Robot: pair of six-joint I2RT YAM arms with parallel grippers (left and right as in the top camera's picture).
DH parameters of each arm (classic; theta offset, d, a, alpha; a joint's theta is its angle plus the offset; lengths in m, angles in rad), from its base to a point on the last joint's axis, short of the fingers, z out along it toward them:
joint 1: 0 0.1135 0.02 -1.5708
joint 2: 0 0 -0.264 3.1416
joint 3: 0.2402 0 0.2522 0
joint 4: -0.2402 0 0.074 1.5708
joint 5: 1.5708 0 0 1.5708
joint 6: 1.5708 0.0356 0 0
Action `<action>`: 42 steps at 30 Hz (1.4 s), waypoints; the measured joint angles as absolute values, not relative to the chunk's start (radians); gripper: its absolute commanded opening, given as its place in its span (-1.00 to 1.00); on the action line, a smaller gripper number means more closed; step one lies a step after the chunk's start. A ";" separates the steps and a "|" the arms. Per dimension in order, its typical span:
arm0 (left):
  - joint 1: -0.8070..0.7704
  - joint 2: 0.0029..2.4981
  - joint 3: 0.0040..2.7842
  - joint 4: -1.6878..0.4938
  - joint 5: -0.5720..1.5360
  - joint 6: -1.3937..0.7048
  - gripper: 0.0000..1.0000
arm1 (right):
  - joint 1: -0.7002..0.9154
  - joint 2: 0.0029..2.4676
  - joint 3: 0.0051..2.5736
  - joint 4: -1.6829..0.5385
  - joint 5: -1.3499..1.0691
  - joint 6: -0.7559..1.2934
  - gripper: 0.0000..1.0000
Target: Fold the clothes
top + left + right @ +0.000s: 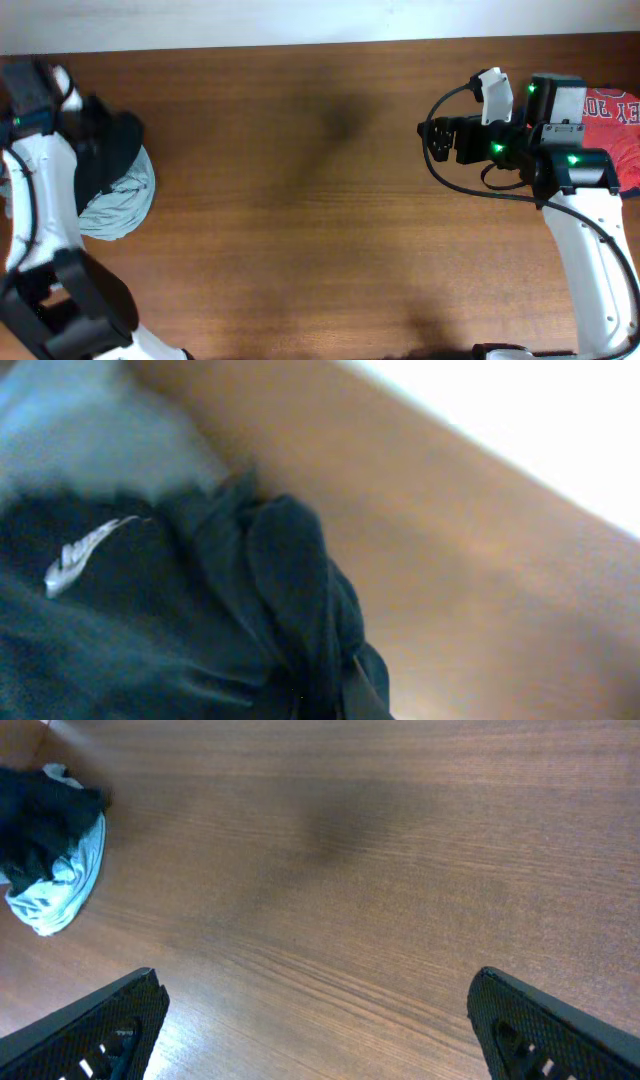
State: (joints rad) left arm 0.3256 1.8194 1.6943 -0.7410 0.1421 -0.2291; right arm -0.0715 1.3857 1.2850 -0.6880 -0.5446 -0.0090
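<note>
- Looking down from the overhead cam, the black T-shirt (108,150) hangs bunched up from the left gripper at the far 9 o'clock edge of the wooden table (300,200), not spread out or folded at all.
- It's held up over a pale grey-blue shirt (125,205), which pokes out from under it toward 5 o'clock.
- The left wrist cam is right up against the black shirt. The black fabric (150,620) fills the lower left of the view in crumpled folds, a small white mark (85,550) shows on it toward 9 o'clock, and the grey-blue cloth (90,440) is blurry up at 11 o'clock.
- The left arm (45,170) runs up the 9 o'clock side, and the left gripper (100,130) is well above the table, holding the black shirt. Its fingers are hard to make out against the dark cloth, but they're pinching it.
- The right gripper (320,1030) is spread wide with nothing in it. The two dark fingers (100,1030) sit at 7 and 5 o'clock of its own cam, with only bare table between them.
- From that cam the pair is way off at 10 o'clock, black (40,820) over grey-blue (60,890), well apart from that gripper.
- The right arm (590,230) comes up the 3 o'clock side of the table, with its wrist pointing toward 9 o'clock.
- A red shirt with white lettering (615,125) lies at the 2 o'clock edge, partly hidden behind that arm.
</note>
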 measured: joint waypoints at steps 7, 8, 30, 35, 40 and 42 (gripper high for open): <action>0.071 1.681 1.851 -0.762 0.210 -0.182 -0.98 | -0.072 1.386 1.285 -0.691 -0.545 -0.009 0.91; 0.047 1.670 1.855 -0.762 0.213 -0.176 -0.98 | -0.072 1.386 1.285 -0.694 -0.545 -0.009 0.89; -0.185 1.552 1.858 -0.682 0.213 -0.226 -0.98 | -0.084 1.343 1.292 -0.703 -0.754 0.189 0.66; -0.217 1.552 1.858 -0.659 0.213 -0.248 -0.98 | -0.004 1.382 1.293 -0.546 -0.772 0.251 0.56; -0.253 1.552 1.858 -0.652 0.214 -0.271 -0.98 | 0.070 1.408 1.294 -0.394 -0.761 0.319 0.43; -0.265 1.552 1.858 -0.650 0.214 -0.276 -0.98 | 0.091 1.428 1.294 -0.345 -0.757 0.342 0.40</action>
